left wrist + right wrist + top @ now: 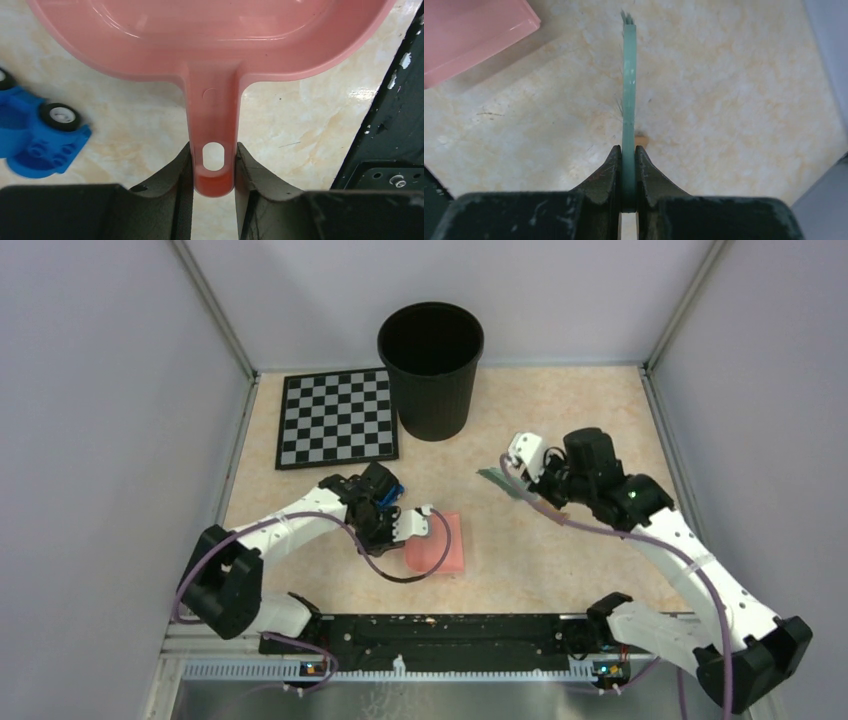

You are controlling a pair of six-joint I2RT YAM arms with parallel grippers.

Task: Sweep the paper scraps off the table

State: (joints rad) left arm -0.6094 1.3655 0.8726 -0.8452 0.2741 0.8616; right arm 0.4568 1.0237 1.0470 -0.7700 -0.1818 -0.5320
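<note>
Left gripper (214,167) clamped narrow on the handle of the pink dustpan (210,40); round moulded mark there, unreadable. Pan sits 6 o'clock of centre on the table (560,410). Blue toy car (40,135) at the pan's 10 o'clock.

Right gripper (629,157) pinches the green brush (629,75) edge-on, 3 o'clock side. One tan paper scrap (640,140) just beside the brush, at its 3 o'clock.

Black bin (430,370) at 12, checkerboard mat (337,418) at 11.
</note>
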